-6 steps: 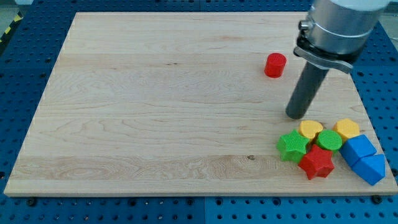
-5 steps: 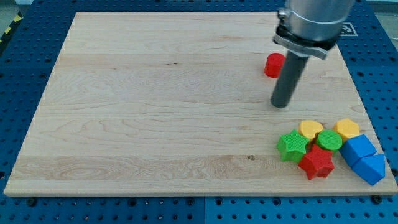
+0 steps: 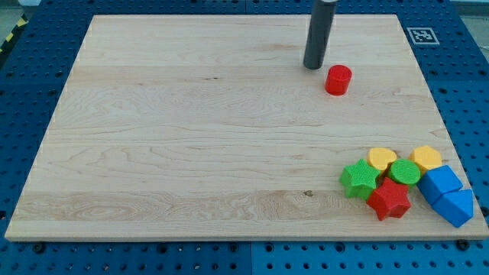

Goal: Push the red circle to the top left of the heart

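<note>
Resting on the board, my tip (image 3: 312, 66) touches nothing; the red circle (image 3: 338, 80) sits just to its lower right. Pushing off-centre could send it skidding sideways. Well below lie a yellow heart (image 3: 381, 159), green blocks, red star (image 3: 389, 199) and blue blocks.

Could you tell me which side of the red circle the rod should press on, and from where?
Press its round side wall on the upper-left face. My tip sits just up-left of the red circle, apart from it, so a push from here would likely send it toward the block cluster at the view's lower right.
</note>
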Available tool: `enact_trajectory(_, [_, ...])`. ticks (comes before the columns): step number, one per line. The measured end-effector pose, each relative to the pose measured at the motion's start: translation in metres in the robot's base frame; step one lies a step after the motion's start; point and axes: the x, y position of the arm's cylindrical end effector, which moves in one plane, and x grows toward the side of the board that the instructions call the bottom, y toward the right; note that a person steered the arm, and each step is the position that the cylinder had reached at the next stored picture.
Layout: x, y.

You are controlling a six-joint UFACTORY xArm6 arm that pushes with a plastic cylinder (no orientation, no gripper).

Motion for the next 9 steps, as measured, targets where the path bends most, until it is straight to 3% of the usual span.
enact_trajectory(2, [0.000, 0.035])
enact_trajectory(6, [0.002, 0.027])
enact_trajectory(9, [0.027, 0.029])
